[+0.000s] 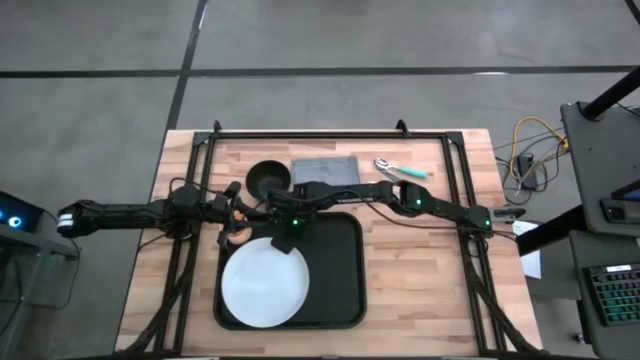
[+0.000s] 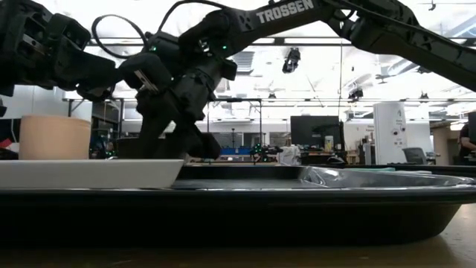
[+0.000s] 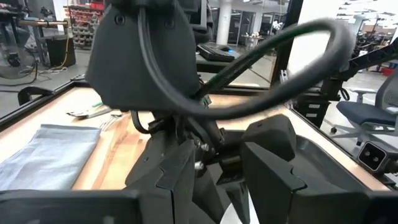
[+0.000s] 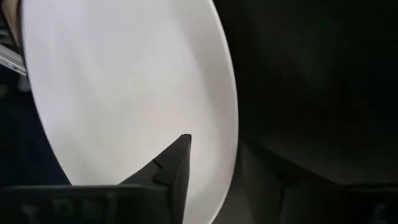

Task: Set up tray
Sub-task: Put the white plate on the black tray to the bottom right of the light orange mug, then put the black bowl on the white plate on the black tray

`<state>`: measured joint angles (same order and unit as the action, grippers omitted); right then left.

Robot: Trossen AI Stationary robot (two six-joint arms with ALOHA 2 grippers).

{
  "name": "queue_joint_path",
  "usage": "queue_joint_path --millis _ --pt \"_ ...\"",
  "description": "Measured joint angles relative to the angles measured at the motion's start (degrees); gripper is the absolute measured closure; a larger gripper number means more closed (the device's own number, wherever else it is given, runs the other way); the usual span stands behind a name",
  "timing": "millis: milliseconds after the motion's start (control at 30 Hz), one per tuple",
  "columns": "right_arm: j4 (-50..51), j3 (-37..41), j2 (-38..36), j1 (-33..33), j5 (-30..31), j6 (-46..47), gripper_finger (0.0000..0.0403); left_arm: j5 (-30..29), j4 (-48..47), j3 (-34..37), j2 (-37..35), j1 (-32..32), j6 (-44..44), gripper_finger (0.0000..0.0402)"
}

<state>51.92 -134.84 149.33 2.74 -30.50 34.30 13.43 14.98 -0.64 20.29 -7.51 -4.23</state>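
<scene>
The black tray (image 1: 340, 270) (image 2: 335, 201) lies flat on the near middle of the table. A round white plate (image 1: 263, 285) (image 2: 89, 173) (image 4: 124, 81) rests flat on the tray's left half. My right gripper (image 1: 283, 238) (image 2: 182, 141) (image 4: 230, 162) is open and points down at the plate's far rim, one finger over the plate and the other beyond the rim. My left gripper (image 1: 240, 222) (image 3: 221, 180) is open and hovers just left of it, above a tan cup (image 1: 241, 237) (image 2: 56, 138) standing upright by the tray's far left corner. My right gripper has one finger (image 4: 177, 168) over the plate's far rim (image 4: 231, 124), coming from above. Whether that finger touches the plate cannot be told. The plate lies flat on the tray.
Along the far edge sit a black bowl (image 1: 268, 180), a folded grey cloth (image 1: 325, 170) (image 3: 43, 155) and a utensil with a teal handle (image 1: 400, 168). The two arms crowd each other over the tray's far left corner. Bare wood (image 1: 420, 270) lies right of the tray.
</scene>
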Motion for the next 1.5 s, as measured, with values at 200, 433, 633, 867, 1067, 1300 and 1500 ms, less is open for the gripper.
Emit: queue_joint_path --millis 200,433,633,867,1067,1300,1500 --pt "0.2 -0.1 -1.6 -0.2 0.0 -1.8 0.0256 0.0 0.0 0.0 0.0 0.0 0.0 0.0283" --pt "0.8 -0.1 -3.3 -0.1 0.6 -4.4 0.0234 0.0 0.0 0.0 0.0 0.0 0.0 0.0283" --pt "0.4 -0.2 -3.5 -0.2 1.9 -7.1 0.0232 0.0 0.0 0.0 0.0 0.0 0.0 0.0283" --pt "-0.3 -0.2 -3.5 -0.3 2.0 -17.3 0.023 0.0 -0.6 0.0 0.0 0.0 0.0 0.0283" --pt "-0.3 -0.1 -3.5 -1.8 18.4 -21.9 0.023 0.0 -4.3 0.0 0.0 0.0 0.0 0.0283" --pt "-2.8 0.0 -3.5 -6.3 23.7 -33.3 0.0231 0.0 -4.1 -0.2 -0.2 0.0 -0.9 0.0283" --pt "-3.3 0.0 -4.3 -7.8 17.3 -35.8 0.023 0.0 -4.1 -0.1 -0.1 0.0 -0.9 0.0283"
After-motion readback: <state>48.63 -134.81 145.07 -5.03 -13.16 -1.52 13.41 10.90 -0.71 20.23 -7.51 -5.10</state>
